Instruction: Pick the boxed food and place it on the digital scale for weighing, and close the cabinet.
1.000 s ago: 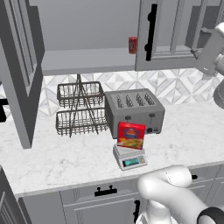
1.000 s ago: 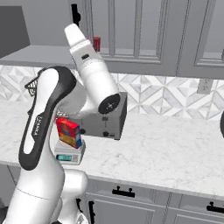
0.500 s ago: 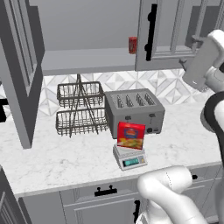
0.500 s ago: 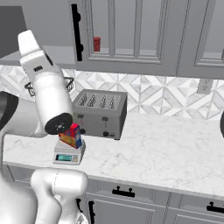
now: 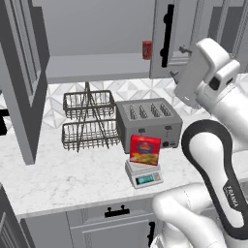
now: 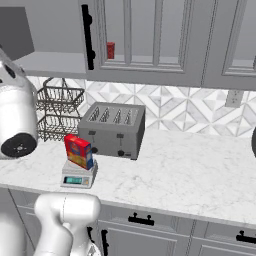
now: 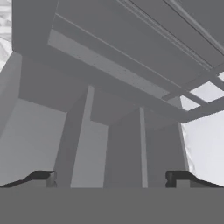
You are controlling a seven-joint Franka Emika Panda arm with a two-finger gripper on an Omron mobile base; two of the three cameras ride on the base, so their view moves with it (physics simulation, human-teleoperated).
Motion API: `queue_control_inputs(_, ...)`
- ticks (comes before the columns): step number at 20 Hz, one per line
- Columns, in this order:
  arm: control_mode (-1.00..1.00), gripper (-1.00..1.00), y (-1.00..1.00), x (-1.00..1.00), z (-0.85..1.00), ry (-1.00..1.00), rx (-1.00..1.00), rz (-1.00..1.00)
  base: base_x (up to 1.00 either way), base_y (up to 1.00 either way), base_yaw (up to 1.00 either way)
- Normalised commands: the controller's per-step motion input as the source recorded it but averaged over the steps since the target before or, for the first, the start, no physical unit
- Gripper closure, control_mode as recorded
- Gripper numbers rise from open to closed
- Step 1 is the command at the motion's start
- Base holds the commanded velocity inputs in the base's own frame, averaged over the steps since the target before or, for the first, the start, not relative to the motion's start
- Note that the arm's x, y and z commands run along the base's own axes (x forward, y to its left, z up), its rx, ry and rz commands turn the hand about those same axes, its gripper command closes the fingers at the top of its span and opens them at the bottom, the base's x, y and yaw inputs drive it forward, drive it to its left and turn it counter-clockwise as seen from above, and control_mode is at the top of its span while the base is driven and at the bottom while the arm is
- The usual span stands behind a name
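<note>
**Box is on the scale, left cabinet door hanging open**

The boxed food is standing upright on the digital scale, leaning back a bit, just in front of the toaster. The scale sits near the front edge of the counter, with its teal display facing out. There's a wide bare patch of marble to the left of it, and in the right base view the whole stretch of counter to the right of the toaster is open too.

Behind that bare patch, against the patterned backsplash, is a two-tier wire rack, well apart from the scale.

The cabinet is open. Its left door swings far out over the counter's left end, and the right door with its black bar handle is shut. A small red can sits on the shelf right beside that door's edge.

The arm is up high on the right, and the gripper is close against grey panelled cabinet surfaces. Its jaws are spread wide with nothing between them.

Drawers with black handles run below the counter.
</note>
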Motion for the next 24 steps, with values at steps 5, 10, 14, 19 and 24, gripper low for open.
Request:
queue_control_inputs(5,-1.0,-1.0,0.81,-0.3,0.0,-0.01,0.0,0.0,0.0,0.0,0.0)
queue_control_inputs(10,-1.0,-1.0,0.73,-0.37,-0.02,0.0,0.0,0.01,0.0,0.0,0.0)
queue_control_inputs(14,-1.0,-1.0,0.39,-0.62,-0.01,0.08,0.02,0.11,0.0,0.0,0.0)
queue_control_inputs(19,-1.0,-1.0,0.2,-0.88,0.0,0.13,0.1,0.18,0.0,0.0,0.0)
queue_control_inputs(24,-1.0,-1.0,0.35,-0.69,-0.15,0.04,0.05,0.12,0.0,0.0,0.0)
